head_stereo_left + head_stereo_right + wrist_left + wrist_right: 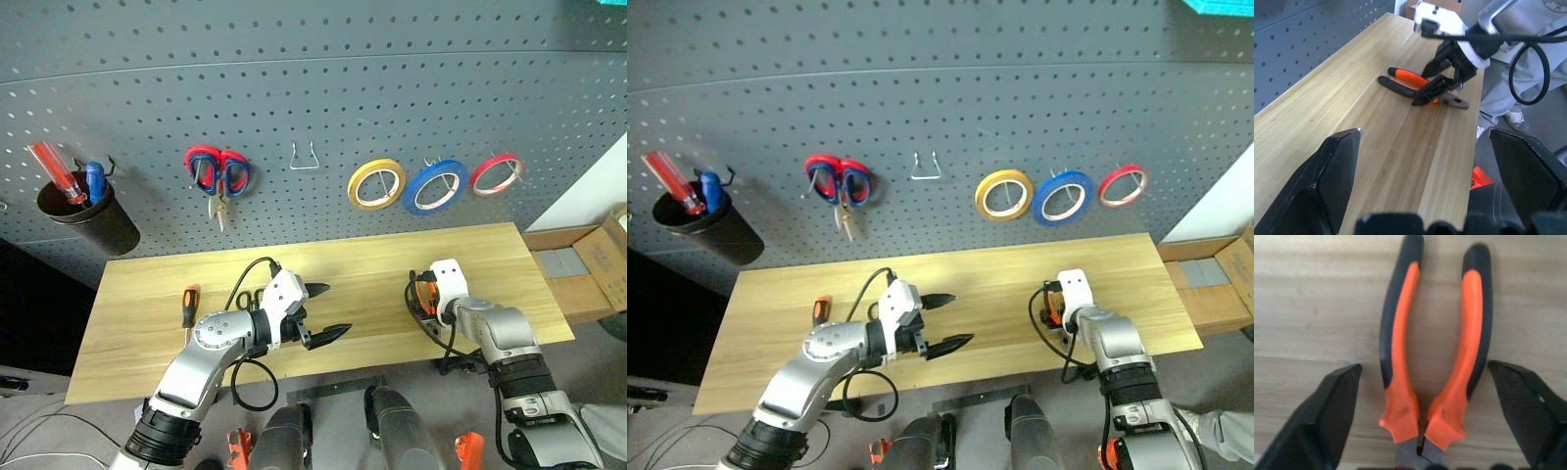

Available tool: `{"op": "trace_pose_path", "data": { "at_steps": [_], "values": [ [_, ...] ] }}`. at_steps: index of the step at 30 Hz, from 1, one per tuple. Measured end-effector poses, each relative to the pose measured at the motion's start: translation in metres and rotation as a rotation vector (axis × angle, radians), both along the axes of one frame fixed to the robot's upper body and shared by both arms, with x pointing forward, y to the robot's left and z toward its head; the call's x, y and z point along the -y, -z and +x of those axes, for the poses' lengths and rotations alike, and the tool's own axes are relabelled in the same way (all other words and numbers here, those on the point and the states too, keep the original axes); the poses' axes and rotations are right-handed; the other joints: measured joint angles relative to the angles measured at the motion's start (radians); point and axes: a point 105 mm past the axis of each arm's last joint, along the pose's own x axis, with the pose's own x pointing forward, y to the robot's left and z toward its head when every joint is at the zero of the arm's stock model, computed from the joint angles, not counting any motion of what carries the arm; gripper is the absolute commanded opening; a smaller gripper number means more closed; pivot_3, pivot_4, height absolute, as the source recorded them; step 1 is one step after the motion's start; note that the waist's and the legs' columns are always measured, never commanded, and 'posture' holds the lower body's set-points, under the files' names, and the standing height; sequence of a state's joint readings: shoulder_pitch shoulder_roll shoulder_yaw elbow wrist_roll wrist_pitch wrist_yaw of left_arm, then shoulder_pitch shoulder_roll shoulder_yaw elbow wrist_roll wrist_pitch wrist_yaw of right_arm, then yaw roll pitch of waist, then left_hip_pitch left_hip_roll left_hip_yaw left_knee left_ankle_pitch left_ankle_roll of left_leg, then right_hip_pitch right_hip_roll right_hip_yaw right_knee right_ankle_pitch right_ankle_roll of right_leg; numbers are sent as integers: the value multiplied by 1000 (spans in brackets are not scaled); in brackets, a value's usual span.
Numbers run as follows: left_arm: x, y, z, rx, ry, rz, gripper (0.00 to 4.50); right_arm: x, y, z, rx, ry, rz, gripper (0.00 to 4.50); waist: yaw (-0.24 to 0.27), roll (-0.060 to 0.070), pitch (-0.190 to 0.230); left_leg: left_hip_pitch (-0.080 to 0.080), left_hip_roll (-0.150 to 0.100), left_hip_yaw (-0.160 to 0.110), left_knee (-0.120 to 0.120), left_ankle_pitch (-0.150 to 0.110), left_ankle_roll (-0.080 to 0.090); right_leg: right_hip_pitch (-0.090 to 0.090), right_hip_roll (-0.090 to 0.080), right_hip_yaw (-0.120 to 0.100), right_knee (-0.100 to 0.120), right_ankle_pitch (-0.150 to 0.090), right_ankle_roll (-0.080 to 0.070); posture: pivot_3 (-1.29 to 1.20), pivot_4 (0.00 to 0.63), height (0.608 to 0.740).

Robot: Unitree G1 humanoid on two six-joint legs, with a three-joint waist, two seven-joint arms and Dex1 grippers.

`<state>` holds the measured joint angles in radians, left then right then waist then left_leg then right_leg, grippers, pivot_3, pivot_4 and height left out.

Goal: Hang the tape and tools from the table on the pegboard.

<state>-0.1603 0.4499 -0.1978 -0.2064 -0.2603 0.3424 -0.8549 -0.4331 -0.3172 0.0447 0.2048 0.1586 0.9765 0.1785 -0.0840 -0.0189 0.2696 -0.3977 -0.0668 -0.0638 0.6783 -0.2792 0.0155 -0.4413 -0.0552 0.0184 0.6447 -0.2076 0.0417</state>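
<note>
The pliers (1405,77), orange and black in the handles, lie flat on the table (372,264) near its front right. My right gripper (1425,406) points down over them, open, a finger on each side of the handles close to the pliers' head and not touching them. My left gripper (336,308) hovers open and empty above the table's middle. At the table's left lies the slim orange-and-black screwdriver (189,305). The blue tape (434,186) hangs on the pegboard (313,88), between a yellow ring and a red one.
On the pegboard hang a black cup (83,211) with a red and a blue screwdriver, red-and-blue scissors (217,174), a bare wire hook (305,157), yellow tape (376,183) and red tape (495,173). Cardboard boxes (588,269) sit beyond the table's right end.
</note>
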Motion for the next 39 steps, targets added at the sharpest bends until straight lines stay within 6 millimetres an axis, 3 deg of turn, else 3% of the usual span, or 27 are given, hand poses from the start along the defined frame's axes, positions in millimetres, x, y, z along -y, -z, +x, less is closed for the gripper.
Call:
{"op": "trace_pose_path", "data": {
  "at_steps": [4,8,10,11,16,20,24,27,31,34,39],
  "values": [
    [-3,-1,1,4,-13,5,4500,0,1,-2,-25,-2,2,2238,0,0,0,0,0,0,0,0,0,0,0,0,0,0,0,-115,262,740],
    [-3,-14,9,30,-61,-74,4500,-1,0,-13,-16,-57,10,2223,3,0,0,-1,0,-1,0,0,0,-1,0,-1,0,0,0,-119,258,740],
    [-8,-29,16,72,-112,-124,4500,-15,-12,-25,30,-182,85,2223,4,0,0,-3,0,-1,0,0,0,-2,0,-1,-1,0,0,-118,256,740],
    [-12,-38,19,103,-137,-140,4500,-26,-28,-32,91,-281,134,2223,4,0,0,-3,0,-1,0,0,0,-2,0,-1,-1,0,0,-115,250,740],
    [-37,-75,30,341,-352,-277,4500,-75,-140,-62,411,-714,420,2222,-2,0,0,0,1,0,1,0,-1,1,1,-1,-1,1,1,-85,219,740],
    [-54,-96,29,533,-500,-338,4500,-113,-222,-71,675,-981,535,2222,8,-1,-3,1,1,-1,1,0,-2,1,1,-2,-1,2,0,-50,203,740],
    [-68,-113,29,679,-629,-361,4500,-150,-274,-52,899,-1022,573,2221,27,-2,-5,-1,1,0,1,2,-5,-1,1,-2,0,3,-2,-5,190,740],
    [-71,-110,24,709,-662,-344,4500,-171,-306,-30,1078,-950,531,2221,43,-3,-7,-2,1,0,0,4,-8,-4,1,-2,0,4,-2,14,186,740],
    [-76,-99,21,681,-702,-324,4500,-185,-314,-8,1210,-865,442,2221,63,-6,-10,-5,1,0,0,4,-10,-7,0,-4,0,4,-3,35,182,740],
    [-71,-97,21,675,-699,-324,4500,-198,-297,4,1240,-872,330,2220,71,-8,-11,-5,0,1,0,4,-10,-7,0,-4,0,4,-3,46,179,740],
    [-67,-96,21,672,-698,-329,4500,-206,-284,22,1276,-768,304,2220,77,-8,-12,-4,1,2,0,4,-11,-8,1,-4,1,5,-4,54,179,740]
  ]
}}
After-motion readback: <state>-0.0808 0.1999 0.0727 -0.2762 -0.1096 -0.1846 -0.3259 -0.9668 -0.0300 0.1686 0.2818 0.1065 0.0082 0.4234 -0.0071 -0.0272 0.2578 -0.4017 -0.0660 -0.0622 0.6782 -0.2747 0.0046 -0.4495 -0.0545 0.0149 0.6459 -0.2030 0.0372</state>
